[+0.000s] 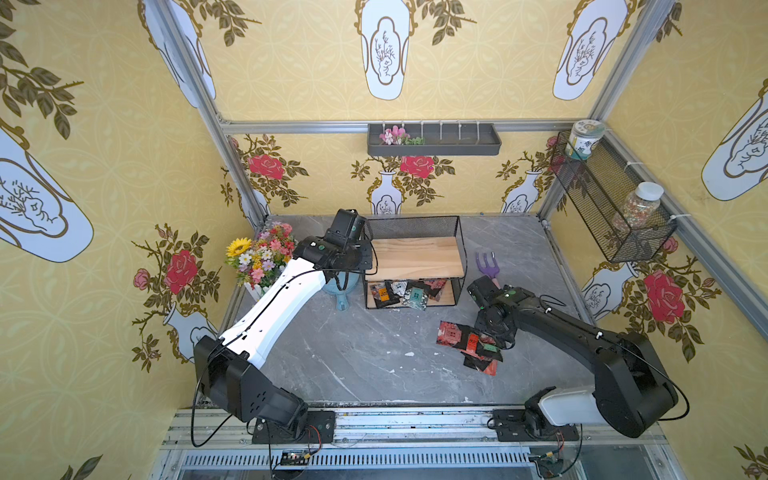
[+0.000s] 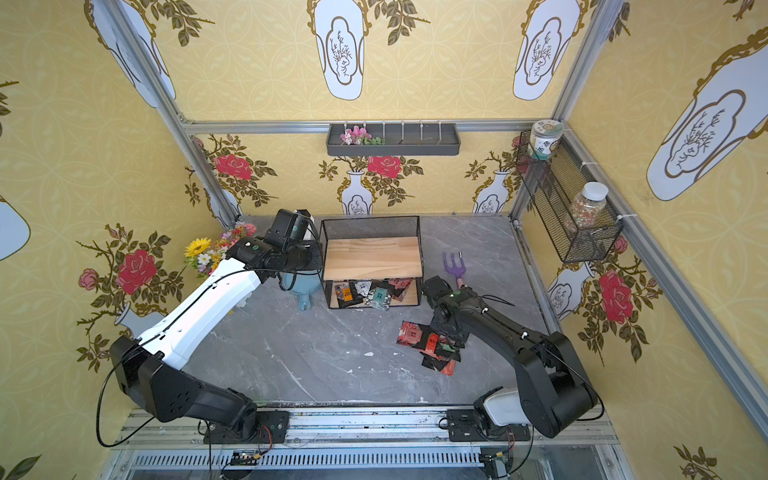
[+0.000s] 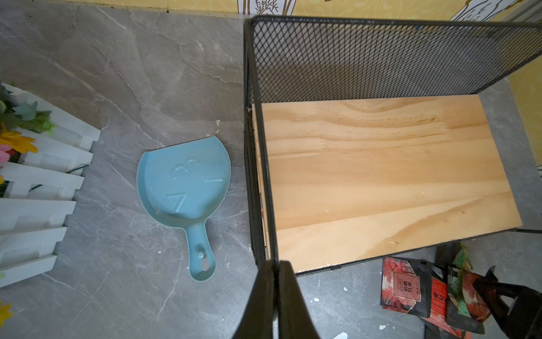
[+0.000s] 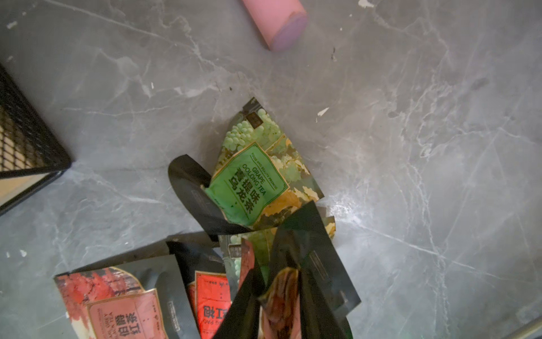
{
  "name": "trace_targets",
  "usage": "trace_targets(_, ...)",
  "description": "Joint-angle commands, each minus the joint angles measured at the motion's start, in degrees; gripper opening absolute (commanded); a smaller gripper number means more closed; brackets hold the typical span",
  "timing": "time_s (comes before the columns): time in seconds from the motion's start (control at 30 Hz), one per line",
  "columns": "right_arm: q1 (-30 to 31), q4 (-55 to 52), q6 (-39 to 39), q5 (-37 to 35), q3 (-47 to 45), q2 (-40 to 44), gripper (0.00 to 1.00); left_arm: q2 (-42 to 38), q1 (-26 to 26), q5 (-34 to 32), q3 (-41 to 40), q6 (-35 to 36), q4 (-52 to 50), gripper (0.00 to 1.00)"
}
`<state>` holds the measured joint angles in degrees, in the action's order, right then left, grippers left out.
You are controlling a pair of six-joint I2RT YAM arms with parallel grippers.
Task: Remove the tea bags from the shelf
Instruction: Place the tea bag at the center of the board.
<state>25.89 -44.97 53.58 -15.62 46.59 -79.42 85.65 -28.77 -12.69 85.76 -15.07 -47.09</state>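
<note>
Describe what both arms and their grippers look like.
Left arm: white main link, black joints and base, black cable alongside. Right arm: black links, white shell near its base. Green dots mark the joints. Left gripper and right gripper: flat black tapered fingers.

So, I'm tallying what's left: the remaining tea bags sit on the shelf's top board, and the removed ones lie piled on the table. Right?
Not the top board, which is bare: the remaining tea bags sit on the shelf's lower board, as both top views show. The removed ones do lie piled on the table.
</note>
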Motion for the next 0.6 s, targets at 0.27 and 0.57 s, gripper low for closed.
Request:
trace_targets(0.27,0.0,-1.4,0.6,-1.0,1.2,1.4,0.37,0.7,0.0,1.0,0.6,1.1,-0.5,0.00)
trace_targets(0.57,0.1,-4.8,3.6,0.3,3.4,6.8,0.54,0.8,0.0,0.9,0.8,1.1,-0.5,0.00)
